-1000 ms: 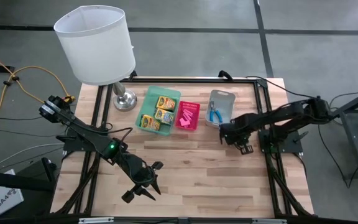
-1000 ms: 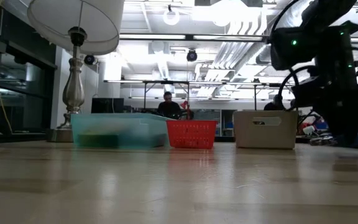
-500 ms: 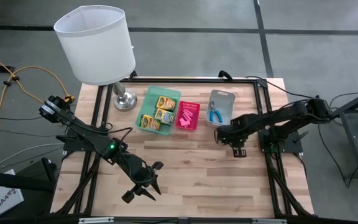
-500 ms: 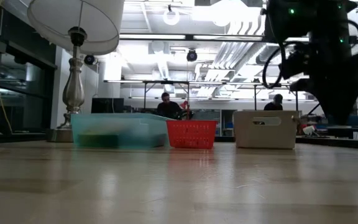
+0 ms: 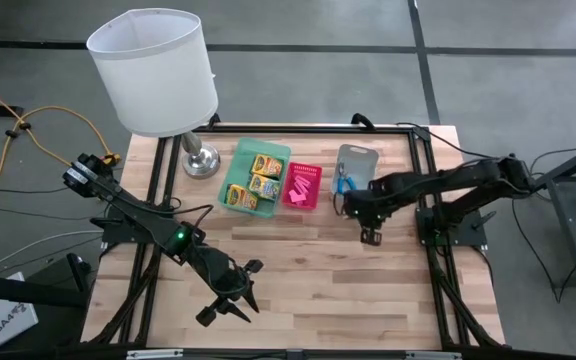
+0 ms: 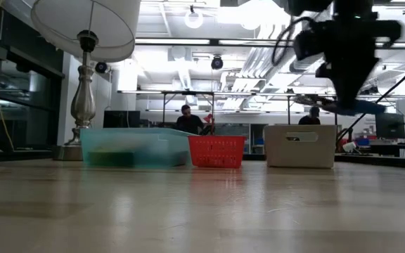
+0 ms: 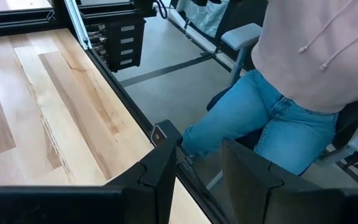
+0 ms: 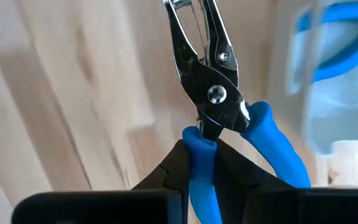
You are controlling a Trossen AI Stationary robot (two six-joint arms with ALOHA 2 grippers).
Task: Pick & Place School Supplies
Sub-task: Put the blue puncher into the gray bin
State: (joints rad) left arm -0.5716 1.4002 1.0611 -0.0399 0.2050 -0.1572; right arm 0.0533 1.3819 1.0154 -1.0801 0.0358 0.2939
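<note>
At the table's [image 5: 298, 260] far edge stand, left to right, a lamp [image 5: 158, 80], a tray [image 5: 236, 160] holding three crayon boxes [image 5: 254, 183], a basket [image 5: 313, 202] with erasers [image 5: 303, 183], and a bin [image 5: 360, 155] containing a tool [image 5: 344, 180].

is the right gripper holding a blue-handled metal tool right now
Yes, the right gripper is clamped on one blue handle of the blue-handled metal plier-like tool, whose shiny tips stick out ahead of the dark fingers.
</note>
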